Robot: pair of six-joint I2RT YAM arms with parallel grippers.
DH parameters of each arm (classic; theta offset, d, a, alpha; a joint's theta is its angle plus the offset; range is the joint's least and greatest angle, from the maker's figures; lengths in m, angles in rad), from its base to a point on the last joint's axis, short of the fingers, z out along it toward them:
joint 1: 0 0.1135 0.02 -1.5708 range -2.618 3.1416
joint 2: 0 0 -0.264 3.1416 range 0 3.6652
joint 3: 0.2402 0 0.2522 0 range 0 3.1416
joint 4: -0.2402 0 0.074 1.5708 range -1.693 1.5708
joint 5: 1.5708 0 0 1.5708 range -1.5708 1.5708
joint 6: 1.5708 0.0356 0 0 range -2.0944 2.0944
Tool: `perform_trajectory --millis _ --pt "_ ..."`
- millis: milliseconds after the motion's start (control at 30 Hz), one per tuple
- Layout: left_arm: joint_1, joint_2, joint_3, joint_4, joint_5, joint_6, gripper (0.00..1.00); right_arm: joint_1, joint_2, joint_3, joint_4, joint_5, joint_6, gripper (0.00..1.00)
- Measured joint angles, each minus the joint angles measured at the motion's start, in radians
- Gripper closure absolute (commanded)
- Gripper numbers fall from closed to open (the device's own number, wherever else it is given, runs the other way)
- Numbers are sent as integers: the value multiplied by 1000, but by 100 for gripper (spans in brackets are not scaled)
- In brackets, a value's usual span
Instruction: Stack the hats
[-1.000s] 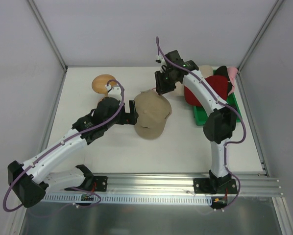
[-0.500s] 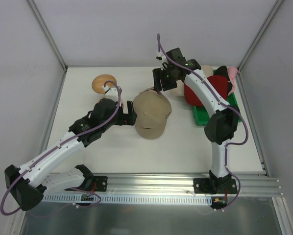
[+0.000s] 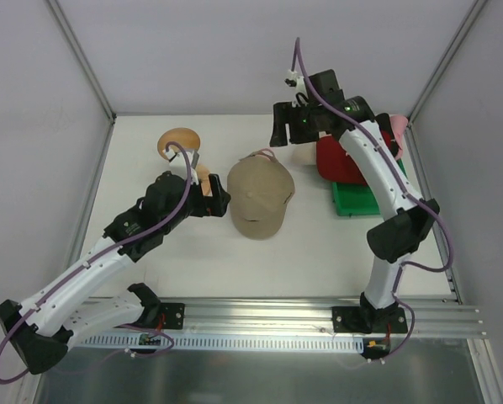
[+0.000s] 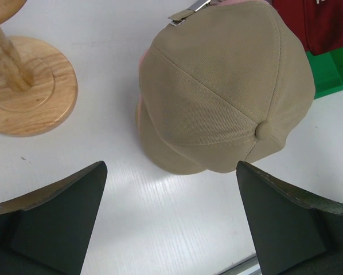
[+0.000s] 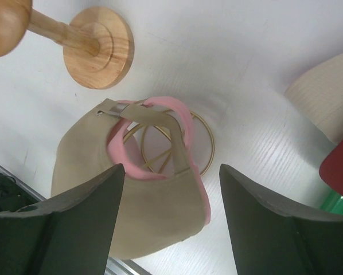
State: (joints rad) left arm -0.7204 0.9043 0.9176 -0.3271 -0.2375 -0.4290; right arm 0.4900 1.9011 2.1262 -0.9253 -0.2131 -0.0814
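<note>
The soft, light tan fabric cap (image 3: 260, 195), at frame centre over a pink fabric hat (image 5: 188, 123), should crumple easily, so take it by the stiffer brim; left pincer (image 4: 170, 165) and right pincer (image 5: 171, 167) both stand released, empty.

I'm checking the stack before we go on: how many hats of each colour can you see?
Tan cap: 1
Pink hat, under the tan cap: 1
Red cap: 1
Cream hat: 1
Total: 4 seen clearly; pink fabric at far right unclear.

Tan cap (image 3: 260, 198) stacked over pink hat (image 5: 186, 123), red cap (image 3: 334, 164) and cream bucket hat (image 5: 323, 91) lying apart
</note>
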Motion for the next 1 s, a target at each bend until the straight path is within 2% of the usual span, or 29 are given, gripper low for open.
perform_trajectory --millis 133,233,433,533,767,1000 --pt "0 -14 0 0 -2 6 1 -30 -72 -10 -19 28 20 30" --pt "0 -19 0 0 -2 13 1 -113 -157 -77 -29 43 51 32" --pt "0 -25 -3 0 -2 21 1 -481 -278 -210 -41 50 137 34" --pt "0 -25 -9 0 -1 21 1 -586 -272 -225 -49 50 160 38" --pt "0 -29 -11 0 1 25 1 -733 -182 -255 -14 -20 195 48" --pt "0 -46 -11 -5 1 27 1 -793 -48 -286 43 -60 211 49"
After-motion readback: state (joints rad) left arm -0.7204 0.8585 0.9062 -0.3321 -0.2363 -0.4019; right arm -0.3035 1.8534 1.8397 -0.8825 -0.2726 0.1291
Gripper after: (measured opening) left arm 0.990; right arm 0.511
